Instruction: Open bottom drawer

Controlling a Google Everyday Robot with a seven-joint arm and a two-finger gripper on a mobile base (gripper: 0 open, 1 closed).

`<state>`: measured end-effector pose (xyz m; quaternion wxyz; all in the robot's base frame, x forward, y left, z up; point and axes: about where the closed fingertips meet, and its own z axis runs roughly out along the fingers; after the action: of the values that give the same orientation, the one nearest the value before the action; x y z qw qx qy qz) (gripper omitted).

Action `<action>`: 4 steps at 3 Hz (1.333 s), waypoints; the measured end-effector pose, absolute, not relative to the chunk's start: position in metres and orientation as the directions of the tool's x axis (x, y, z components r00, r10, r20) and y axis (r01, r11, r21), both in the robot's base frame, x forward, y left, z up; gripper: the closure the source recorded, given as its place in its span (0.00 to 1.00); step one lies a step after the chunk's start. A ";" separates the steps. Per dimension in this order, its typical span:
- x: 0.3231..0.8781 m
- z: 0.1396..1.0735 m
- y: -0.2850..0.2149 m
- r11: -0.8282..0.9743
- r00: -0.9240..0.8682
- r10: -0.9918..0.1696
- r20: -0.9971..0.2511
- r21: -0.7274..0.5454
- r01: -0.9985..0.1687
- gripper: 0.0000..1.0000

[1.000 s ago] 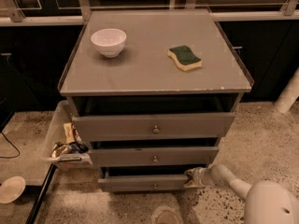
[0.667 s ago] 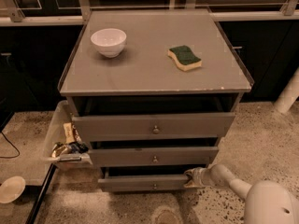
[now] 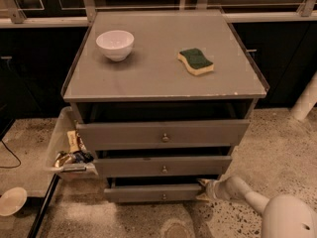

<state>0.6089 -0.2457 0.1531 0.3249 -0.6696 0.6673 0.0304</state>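
Observation:
The bottom drawer [image 3: 148, 193] is the slimmest grey front at the foot of the grey cabinet, with a small round knob [image 3: 164, 197] at its centre. It stands pulled out a little, with a dark gap above it. My gripper [image 3: 204, 189] is at the drawer's right end, touching its upper right corner. The white arm [image 3: 247, 195] runs from the lower right of the view to it.
The top drawer [image 3: 162, 134] and middle drawer [image 3: 163, 165] also stand slightly out. A white bowl [image 3: 115, 44] and a green-and-yellow sponge [image 3: 196, 61] sit on the cabinet top. A bin of snack packets [image 3: 67, 150] stands at the left; a white plate [image 3: 12, 201] lies on the floor.

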 end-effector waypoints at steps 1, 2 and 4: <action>0.581 0.148 -0.251 0.091 0.098 -0.872 -0.480 -0.355 -0.930 0.61; 0.581 0.155 -0.251 0.091 0.098 -0.872 -0.480 -0.355 -0.930 0.85; 0.575 0.159 -0.256 0.079 0.110 -0.873 -0.474 -0.360 -0.930 0.81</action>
<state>0.5745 -0.2562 0.1588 0.3101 -0.6773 0.6657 0.0454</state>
